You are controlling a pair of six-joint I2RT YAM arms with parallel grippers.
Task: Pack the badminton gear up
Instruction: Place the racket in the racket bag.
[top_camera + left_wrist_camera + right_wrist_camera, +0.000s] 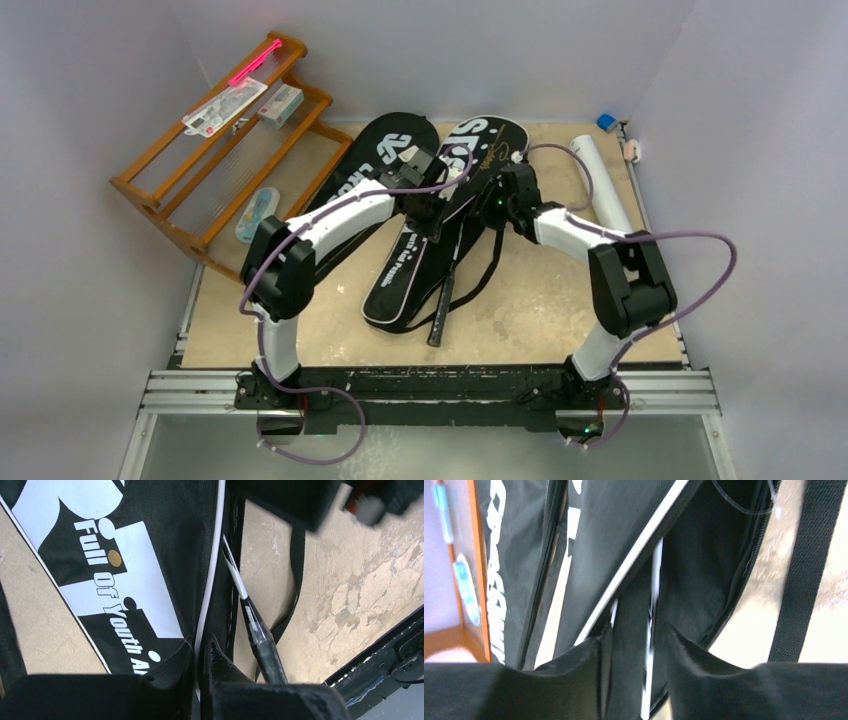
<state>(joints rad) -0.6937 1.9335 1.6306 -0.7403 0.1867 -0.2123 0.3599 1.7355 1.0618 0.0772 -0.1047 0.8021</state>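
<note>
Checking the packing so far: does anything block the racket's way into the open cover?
Nothing visible does. The racket runs into the cover through its open side, whose piped edge the left gripper pinches. The right gripper straddles the shaft, jaws apart. The strap lies alongside the handle, outside the opening. Deeper inside is hidden.

top external: high at the near side, looking down on the whole table [545, 295] | left wrist: close over the black racket cover [165, 530], facing down along it | right wrist: closer still, blurred | shared: that cover
</note>
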